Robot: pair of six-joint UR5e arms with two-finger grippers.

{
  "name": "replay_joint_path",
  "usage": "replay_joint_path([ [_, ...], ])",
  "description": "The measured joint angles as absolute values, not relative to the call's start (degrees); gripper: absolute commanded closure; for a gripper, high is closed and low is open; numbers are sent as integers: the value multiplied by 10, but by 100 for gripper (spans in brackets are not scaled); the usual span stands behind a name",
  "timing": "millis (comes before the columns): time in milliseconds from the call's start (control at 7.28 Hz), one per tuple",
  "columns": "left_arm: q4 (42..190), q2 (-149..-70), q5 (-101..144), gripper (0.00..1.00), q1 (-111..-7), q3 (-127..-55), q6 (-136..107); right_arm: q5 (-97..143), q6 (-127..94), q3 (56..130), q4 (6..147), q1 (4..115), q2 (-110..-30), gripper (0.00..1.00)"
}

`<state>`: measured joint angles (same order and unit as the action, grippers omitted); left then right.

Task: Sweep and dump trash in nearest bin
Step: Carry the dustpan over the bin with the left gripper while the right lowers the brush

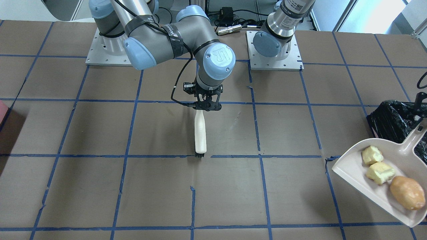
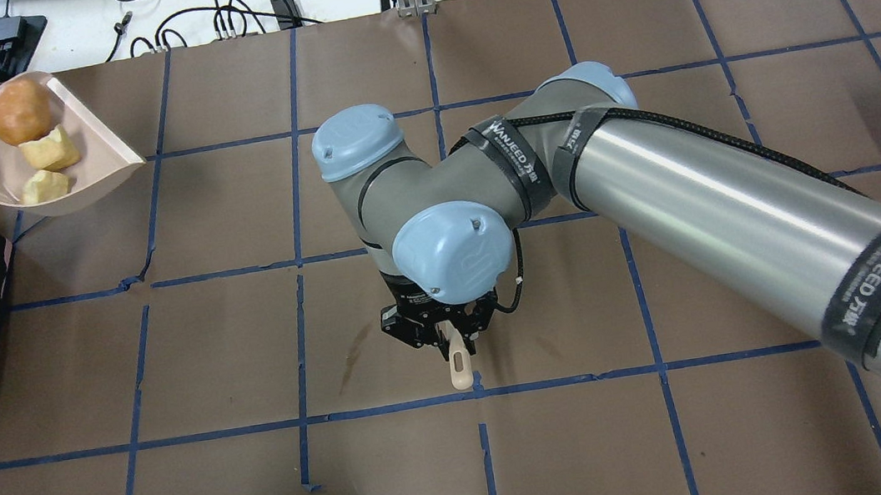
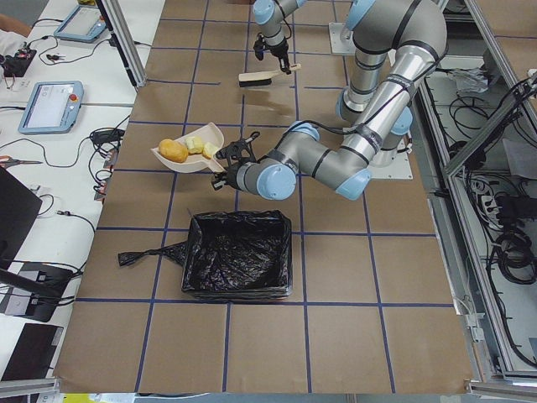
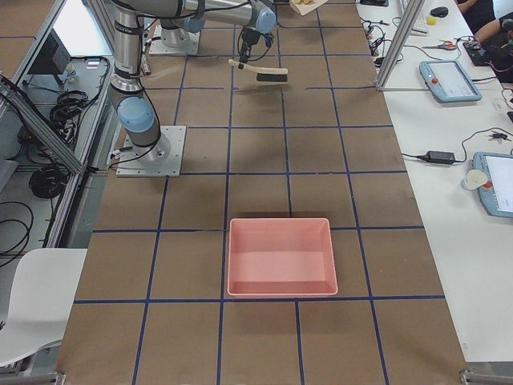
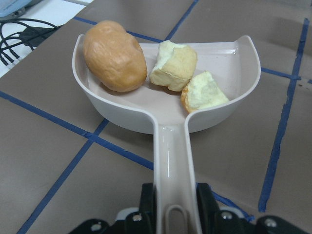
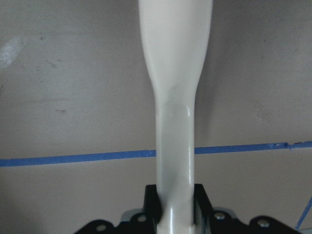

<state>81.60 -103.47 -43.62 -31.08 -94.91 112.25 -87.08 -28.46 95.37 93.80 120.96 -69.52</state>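
Observation:
My left gripper [image 5: 176, 214] is shut on the handle of a beige dustpan [image 5: 214, 105] and holds it about level above the table. The trash lies in the pan: a tan potato-like lump [image 5: 114, 54] and two bread chunks [image 5: 173, 65] [image 5: 204, 91]. The bin [image 3: 239, 260], lined with a black bag, stands beside the pan, which is not over its opening. My right gripper [image 1: 207, 106] is shut on the white handle of a brush [image 1: 200, 133] at mid-table, its dark bristles [image 1: 200, 154] pointing away from the robot.
A pink tray [image 4: 280, 257] with no bag sits far off on the robot's right side. The two arm bases [image 1: 273, 50] stand at the robot's edge of the table. Cables lie beyond the far edge [image 2: 244, 19].

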Motion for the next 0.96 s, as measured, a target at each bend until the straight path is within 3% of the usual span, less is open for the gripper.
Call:
replay_joint_path([
  [275,869,-1022,-417,99,-235,-932,1125,-869,-282,990,978,1209,-707,89],
  [412,895,-1021,-409,100,-197,-918,1125,-869,-280,996,990,1209,-701,30],
  [549,916,-1022,-406,100,-165,-903,1127,-869,-279,996,996,1209,-690,0],
  [961,977,-1029,-427,99,-58,-889,1193,-868,-282,986,1002,1211,-669,0],
])
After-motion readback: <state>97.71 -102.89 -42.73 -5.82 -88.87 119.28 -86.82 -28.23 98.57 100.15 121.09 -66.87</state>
